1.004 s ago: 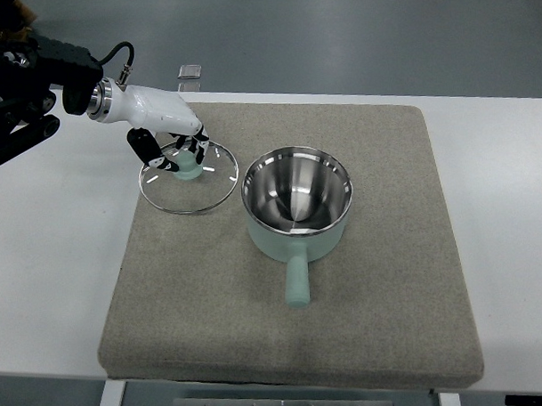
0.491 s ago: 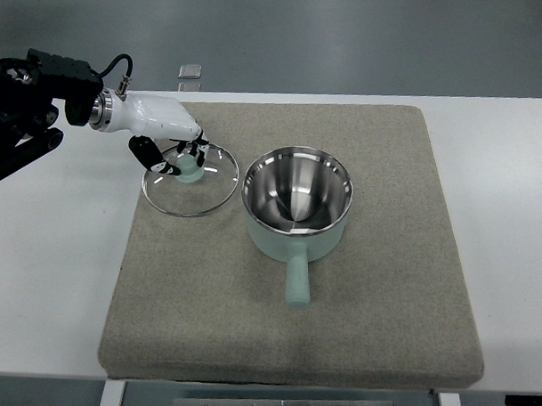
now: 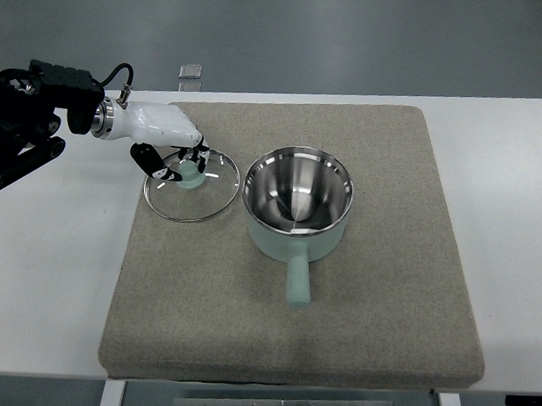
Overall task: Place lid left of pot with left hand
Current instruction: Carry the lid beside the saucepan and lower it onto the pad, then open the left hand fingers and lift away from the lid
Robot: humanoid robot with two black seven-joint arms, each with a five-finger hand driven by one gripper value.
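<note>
- Left hand [image 3: 176, 153] has its fingers curled around the lid [image 3: 191, 184] knob.
- Lid sits at nine o'clock of the pot [image 3: 298, 205].
- Glass: stiff, slippery, breakable, so the knob's the safest hold.

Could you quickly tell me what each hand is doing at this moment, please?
Left hand: fingers closed around the knob of the glass lid, left of the pot.
Right hand: not in view.

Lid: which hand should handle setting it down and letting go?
Left. The left hand is already over the lid, fingers around its knob, with the lid on the mat left of the pot. No right arm is in view.
</note>
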